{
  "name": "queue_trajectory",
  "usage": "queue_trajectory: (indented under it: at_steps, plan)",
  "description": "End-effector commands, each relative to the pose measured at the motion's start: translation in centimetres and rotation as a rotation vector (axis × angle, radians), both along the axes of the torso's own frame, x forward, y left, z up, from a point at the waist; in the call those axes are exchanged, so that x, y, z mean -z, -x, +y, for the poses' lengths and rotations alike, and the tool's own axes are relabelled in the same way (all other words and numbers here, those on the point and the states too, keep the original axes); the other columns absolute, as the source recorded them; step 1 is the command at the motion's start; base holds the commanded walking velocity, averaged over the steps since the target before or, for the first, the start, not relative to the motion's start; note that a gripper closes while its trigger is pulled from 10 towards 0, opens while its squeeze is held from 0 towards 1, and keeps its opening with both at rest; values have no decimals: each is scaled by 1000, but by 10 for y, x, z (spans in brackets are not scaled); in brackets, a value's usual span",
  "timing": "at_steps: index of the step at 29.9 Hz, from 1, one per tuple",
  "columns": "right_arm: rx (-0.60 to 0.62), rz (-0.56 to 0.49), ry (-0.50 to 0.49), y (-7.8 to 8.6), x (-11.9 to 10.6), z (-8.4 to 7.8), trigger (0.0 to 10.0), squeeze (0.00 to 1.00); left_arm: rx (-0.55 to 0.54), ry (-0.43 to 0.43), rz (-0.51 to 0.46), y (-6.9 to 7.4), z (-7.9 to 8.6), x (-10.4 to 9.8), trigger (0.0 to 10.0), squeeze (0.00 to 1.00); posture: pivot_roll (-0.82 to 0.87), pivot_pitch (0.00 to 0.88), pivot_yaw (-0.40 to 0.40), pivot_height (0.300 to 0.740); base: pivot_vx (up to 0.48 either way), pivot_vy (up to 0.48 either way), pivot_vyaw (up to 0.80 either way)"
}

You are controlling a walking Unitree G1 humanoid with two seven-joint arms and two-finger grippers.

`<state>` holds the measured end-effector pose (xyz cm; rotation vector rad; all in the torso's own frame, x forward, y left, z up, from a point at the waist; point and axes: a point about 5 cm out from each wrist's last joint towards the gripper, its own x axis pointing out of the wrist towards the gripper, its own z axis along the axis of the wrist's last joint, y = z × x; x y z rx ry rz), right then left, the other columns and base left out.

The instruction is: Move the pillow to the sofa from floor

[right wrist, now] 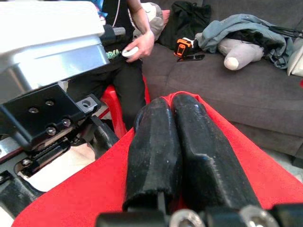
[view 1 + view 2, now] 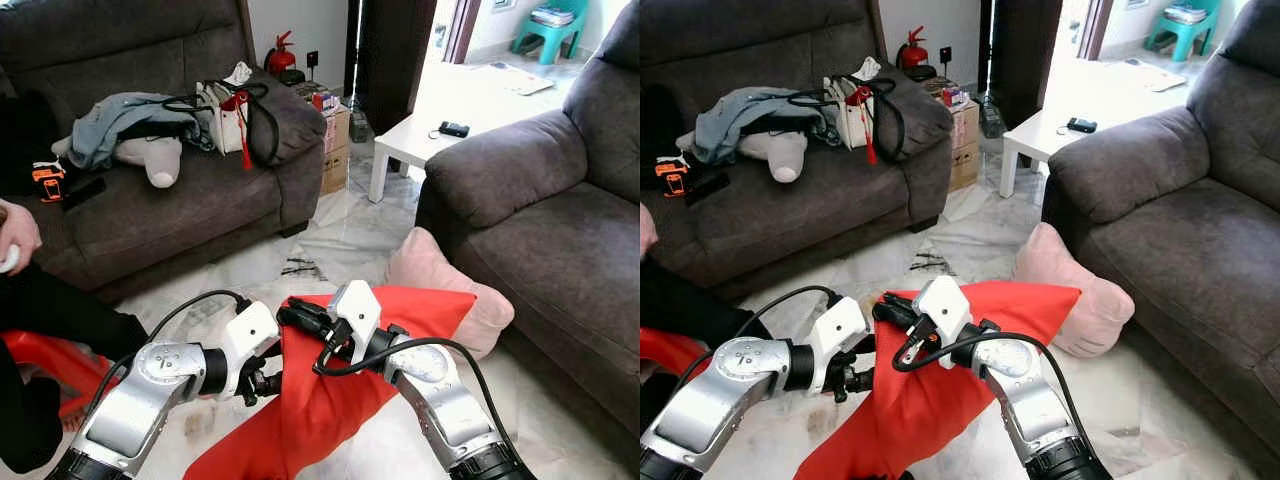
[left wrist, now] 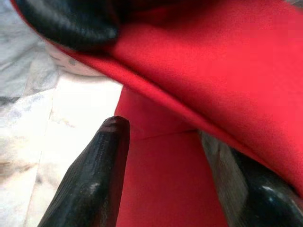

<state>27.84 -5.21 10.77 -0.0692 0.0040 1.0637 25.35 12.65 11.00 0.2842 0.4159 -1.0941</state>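
Red cloth held up by right gripper. Right gripper (image 1: 175,142) pinched shut on its top edge; left gripper (image 2: 262,383) open around cloth.

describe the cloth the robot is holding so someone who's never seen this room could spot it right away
Start at the dark grey sofa on the robot's right, then look down to the marble floor in front of it. The red cloth is held up there by the right gripper. It is bright red, unlike the pale pink pillow beside it against the sofa.
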Motion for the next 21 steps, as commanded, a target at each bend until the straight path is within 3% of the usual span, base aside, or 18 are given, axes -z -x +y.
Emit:
queue_trajectory:
  at_steps: [1, 2, 4, 5, 8, 10, 14, 21]
  plan:
    - [-6, -109, -89, -5, -27, 7, 10000, 0, 31, 1, -14, 2, -15, 6, 10000, 0, -20, 39, 30, 739, 0, 0, 0]
    - [-10, -102, -87, -4, -25, 8, 10000, 0, -100, -41, -62, -13, -6, 11, 10000, 0, -23, 37, 30, 739, 0, 0, 0]
    - [-12, -98, -84, -4, -24, 9, 10000, 0, -154, -59, -89, -19, -2, 12, 10000, 0, -23, 38, 30, 739, 0, 0, 0]
    - [-11, -91, -81, -4, -21, 9, 10000, 0, -282, -65, -105, -30, 7, 14, 10000, 0, -22, 37, 30, 739, 0, 0, 0]
    - [8, -82, -68, -4, -17, 7, 10000, 0, -474, -67, -146, -44, 24, 15, 10000, 0, -21, 38, 29, 739, 0, 0, 0]
    - [23, -82, -68, -5, -16, 6, 10000, 0, -464, -47, -122, -42, 25, 15, 10000, 0, -24, 40, 29, 739, 0, 0, 0]
    - [47, -73, -67, -9, -13, 3, 10000, 0, -192, 53, 11, -15, 11, 14, 10000, 0, -21, 41, 26, 739, 0, 0, 0]
    - [46, -65, -58, -11, -10, 4, 10000, 0, -92, 62, 68, 2, 21, 12, 10000, 0, -18, 45, 24, 739, 0, 0, 0]
